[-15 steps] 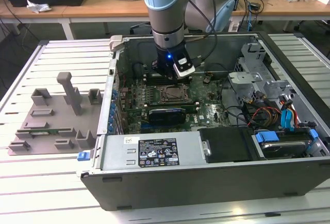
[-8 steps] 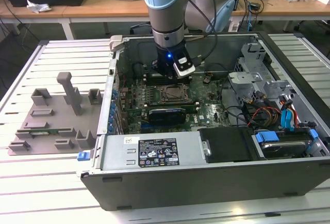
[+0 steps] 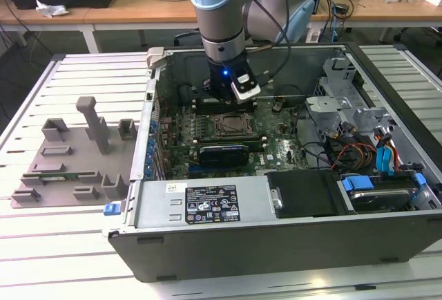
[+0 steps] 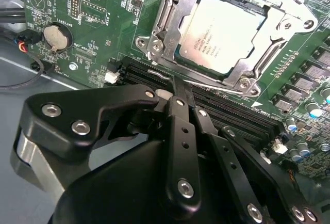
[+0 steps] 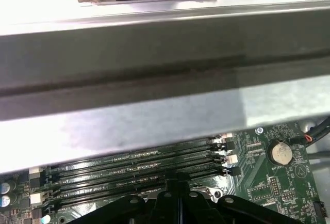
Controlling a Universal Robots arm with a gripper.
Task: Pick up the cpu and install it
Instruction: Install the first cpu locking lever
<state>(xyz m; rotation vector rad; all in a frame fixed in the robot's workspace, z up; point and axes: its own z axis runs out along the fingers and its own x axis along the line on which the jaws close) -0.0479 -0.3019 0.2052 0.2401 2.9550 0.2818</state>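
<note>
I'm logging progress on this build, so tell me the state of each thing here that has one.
cpu: seated flat in the socket, silver top up, not held.
socket frame: around the cpu, apart from the end effector.
end effector: shut, empty, above the memory slots beside the socket.
computer case: on its side, side panel off, motherboard exposed.
grey tray: on the table at the exterior view's left, holding a green memory module.
</note>
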